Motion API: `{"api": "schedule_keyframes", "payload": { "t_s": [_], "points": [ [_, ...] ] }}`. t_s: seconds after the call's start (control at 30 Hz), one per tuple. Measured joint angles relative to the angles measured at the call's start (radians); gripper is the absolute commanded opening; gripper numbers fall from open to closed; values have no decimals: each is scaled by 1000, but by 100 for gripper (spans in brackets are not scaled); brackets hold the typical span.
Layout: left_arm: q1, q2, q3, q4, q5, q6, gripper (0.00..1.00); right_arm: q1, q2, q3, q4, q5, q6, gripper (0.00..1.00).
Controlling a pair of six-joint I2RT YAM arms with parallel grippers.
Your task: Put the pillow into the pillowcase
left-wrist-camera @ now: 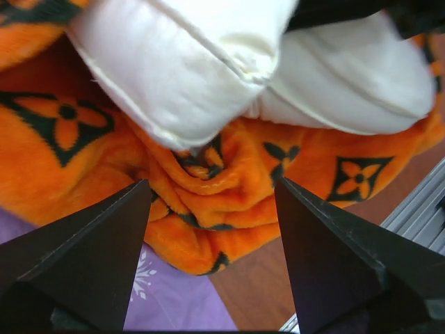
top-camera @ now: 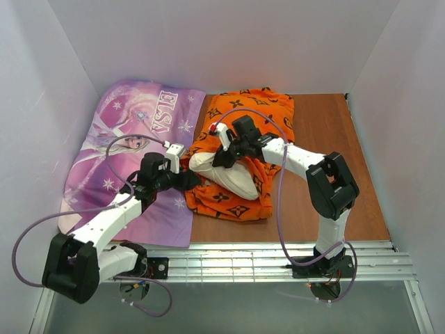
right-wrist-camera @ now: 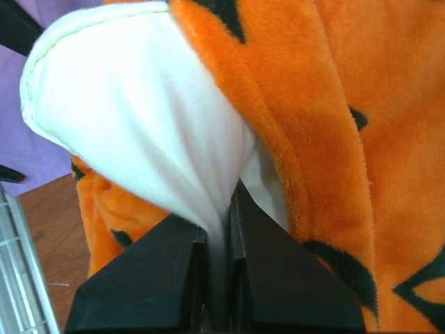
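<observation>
The cream-white pillow lies partly inside the orange pillowcase, its near end sticking out to the left. My right gripper is shut on a pinch of the pillow, with white fabric squeezed between the fingers; the pillowcase hangs over it. My left gripper stands open at the pillowcase's bunched left edge. Between its spread fingers sits a fold of the pillowcase, not gripped, with the pillow just beyond.
A purple "ELSA" princess-print fabric lies on the left, under my left arm. The brown table shows to the right of the pillowcase. A metal rail runs along the near edge. White walls enclose the workspace.
</observation>
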Motion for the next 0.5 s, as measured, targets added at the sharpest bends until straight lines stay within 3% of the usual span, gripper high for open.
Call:
{"api": "schedule_keyframes", "payload": {
  "t_s": [0.17, 0.5],
  "points": [
    [-1, -72, 27, 20, -60, -81, 75, -66, 11, -3, 10, -109, 153, 1],
    [-110, 119, 72, 52, -301, -124, 68, -119, 13, -73, 169, -225, 469, 1]
  ]
}}
